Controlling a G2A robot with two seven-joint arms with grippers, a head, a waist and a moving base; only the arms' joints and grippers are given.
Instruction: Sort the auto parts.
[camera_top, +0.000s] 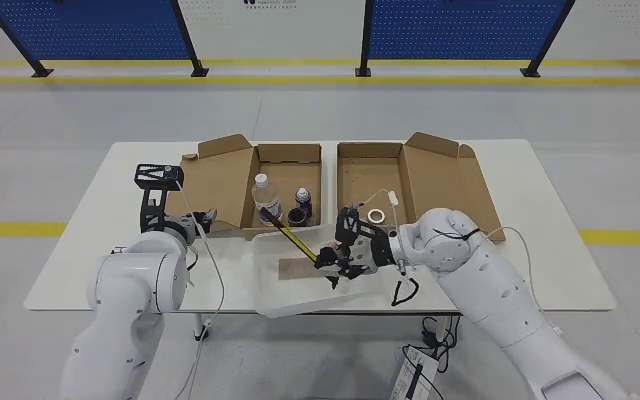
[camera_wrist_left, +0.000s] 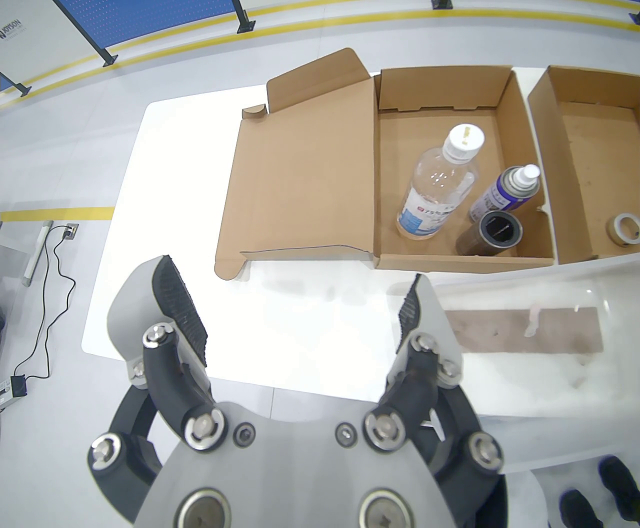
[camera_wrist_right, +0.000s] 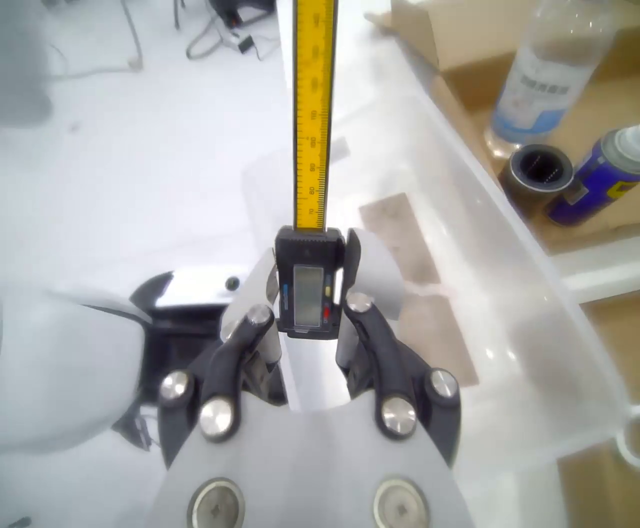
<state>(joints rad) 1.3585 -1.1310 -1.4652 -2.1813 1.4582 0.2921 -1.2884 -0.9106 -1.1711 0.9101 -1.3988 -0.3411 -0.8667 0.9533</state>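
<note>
My right gripper (camera_wrist_right: 309, 260) is shut on the black display head of a digital caliper (camera_wrist_right: 308, 280), whose yellow scale bar (camera_wrist_right: 314, 105) sticks out ahead of it. In the top view this gripper (camera_top: 335, 262) holds the caliper (camera_top: 293, 240) over the clear plastic bin (camera_top: 270, 300). My left gripper (camera_wrist_left: 295, 305) hangs open with nothing between its fingers, above the table's left front area. The left cardboard box (camera_wrist_left: 390, 125) holds a clear bottle (camera_wrist_left: 440, 185), a blue spray can (camera_wrist_left: 505, 192) and a dark cylinder (camera_wrist_left: 492, 232). The right box (camera_top: 360, 185) holds a white ring (camera_top: 377, 216).
A brown strip (camera_wrist_left: 520, 330) lies on the clear bin's floor. Both boxes have open flaps (camera_top: 215, 180) spread on the white table (camera_top: 90, 250). Cables (camera_top: 405, 292) hang at the table's front edge by the right arm. Bare table lies left of the boxes.
</note>
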